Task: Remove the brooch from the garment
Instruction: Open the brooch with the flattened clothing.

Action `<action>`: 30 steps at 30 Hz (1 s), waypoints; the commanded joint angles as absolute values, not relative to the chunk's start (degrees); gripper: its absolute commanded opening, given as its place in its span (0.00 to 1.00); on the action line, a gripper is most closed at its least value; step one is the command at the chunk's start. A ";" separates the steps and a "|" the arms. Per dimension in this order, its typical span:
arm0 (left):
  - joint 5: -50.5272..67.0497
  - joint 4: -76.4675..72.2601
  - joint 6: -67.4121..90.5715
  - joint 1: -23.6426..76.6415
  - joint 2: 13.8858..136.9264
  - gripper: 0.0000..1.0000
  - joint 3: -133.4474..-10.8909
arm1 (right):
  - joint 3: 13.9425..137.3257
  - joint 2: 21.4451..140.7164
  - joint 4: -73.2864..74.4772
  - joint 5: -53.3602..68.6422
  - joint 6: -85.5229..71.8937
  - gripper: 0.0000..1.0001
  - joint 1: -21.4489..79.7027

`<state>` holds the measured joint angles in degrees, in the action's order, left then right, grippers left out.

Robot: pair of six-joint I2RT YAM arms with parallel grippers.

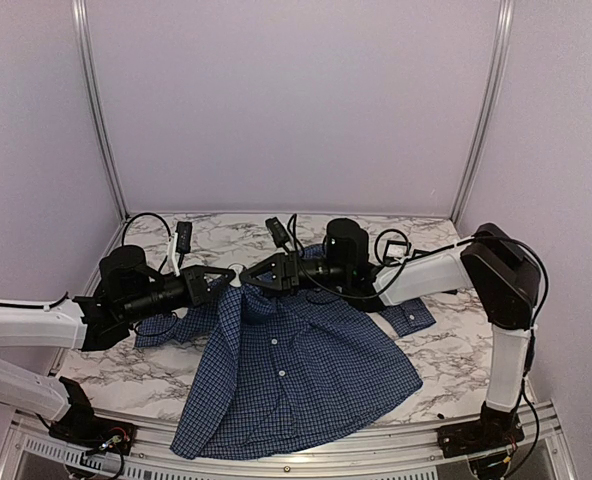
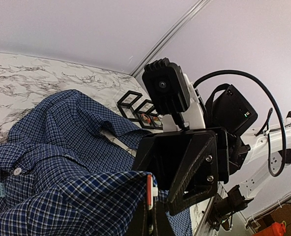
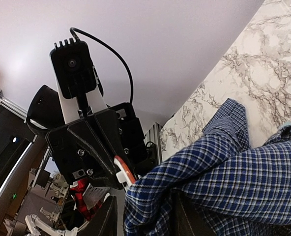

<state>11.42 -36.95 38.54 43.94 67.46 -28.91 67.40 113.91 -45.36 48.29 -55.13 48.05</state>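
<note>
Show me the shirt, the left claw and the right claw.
shirt (image 1: 326,380), top view, on its front panel
left claw (image 1: 230,287), top view, midway between its fingertips
right claw (image 1: 250,284), top view, midway between its fingertips

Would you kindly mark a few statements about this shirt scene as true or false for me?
1. The shirt is dark blue with a small check. True.
2. The table is plain wood. False: its top is white with a marble pattern.
3. The left gripper and the right gripper meet at the shirt's top end. True.
4. The shirt is folded in a neat stack. False: it lies spread out and rumpled.
</note>
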 commanded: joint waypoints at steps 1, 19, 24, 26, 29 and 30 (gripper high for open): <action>10.74 -38.35 38.52 44.18 66.03 0.00 -29.94 | 67.75 112.00 -43.77 47.54 -53.48 0.37 48.40; 16.79 -46.92 39.85 44.22 67.87 0.00 -28.93 | 68.64 115.35 -53.07 49.02 -62.29 0.22 48.74; 18.41 -47.86 39.31 44.26 67.79 0.00 -28.91 | 68.85 115.78 -53.82 49.58 -62.96 0.18 48.95; 19.02 -48.06 38.92 44.30 67.83 0.00 -29.04 | 69.28 116.10 -54.02 50.10 -63.27 0.17 49.21; 19.73 -48.16 38.67 44.37 67.78 0.00 -29.24 | 69.55 116.35 -54.11 50.25 -63.43 0.16 49.48; 19.77 -48.09 38.49 44.38 67.70 0.00 -29.26 | 69.60 116.42 -54.10 50.27 -63.39 0.16 49.50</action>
